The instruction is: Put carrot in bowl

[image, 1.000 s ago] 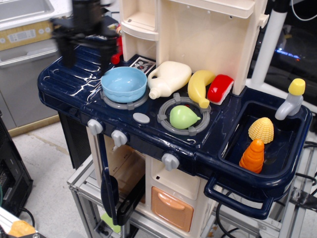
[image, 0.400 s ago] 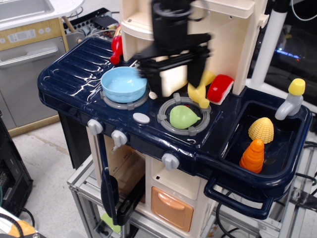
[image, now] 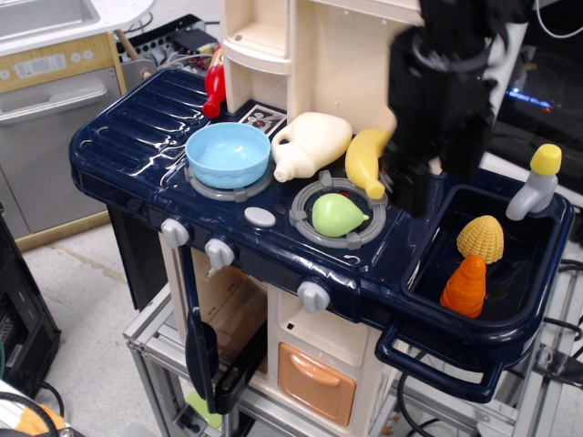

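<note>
Clearly the reach step: the claw [image: 435,187], blurred so I cannot tell if it's open, hangs left of the sink [image: 428,264], where the carrot [image: 465,287] lies. Next: descend, grip, carry left to bowl [image: 228,155].

- The claw [image: 435,177] is a dark motion-blurred mass, so how its fingers stand cannot be told.
- The robot arm [image: 460,36] runs out past the top edge.
- The banana [image: 366,160] has its right end covered by the blurred claw.
- The carrot [image: 465,287] (standing in the sink [image: 537,273]) hides its base behind the sink's front rim.
</note>
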Controlling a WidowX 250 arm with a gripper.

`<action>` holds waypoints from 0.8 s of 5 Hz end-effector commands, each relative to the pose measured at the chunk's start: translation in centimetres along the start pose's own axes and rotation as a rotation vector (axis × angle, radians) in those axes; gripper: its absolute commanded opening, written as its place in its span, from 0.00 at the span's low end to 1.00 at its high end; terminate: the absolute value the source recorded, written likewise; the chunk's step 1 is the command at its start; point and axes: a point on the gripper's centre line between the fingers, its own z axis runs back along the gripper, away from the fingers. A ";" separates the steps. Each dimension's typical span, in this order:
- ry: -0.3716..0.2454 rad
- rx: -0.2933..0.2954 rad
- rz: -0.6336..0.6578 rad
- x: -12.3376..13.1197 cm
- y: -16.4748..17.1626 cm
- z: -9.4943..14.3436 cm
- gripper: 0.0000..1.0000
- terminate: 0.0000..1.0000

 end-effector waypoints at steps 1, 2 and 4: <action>-0.009 -0.018 0.115 -1.7 -2.6 0.1 1.00 0.00; -0.053 -0.008 0.136 -2.5 -2.4 -1.9 1.00 0.00; -0.035 -0.045 0.174 -3.4 -2.1 -3.9 1.00 0.00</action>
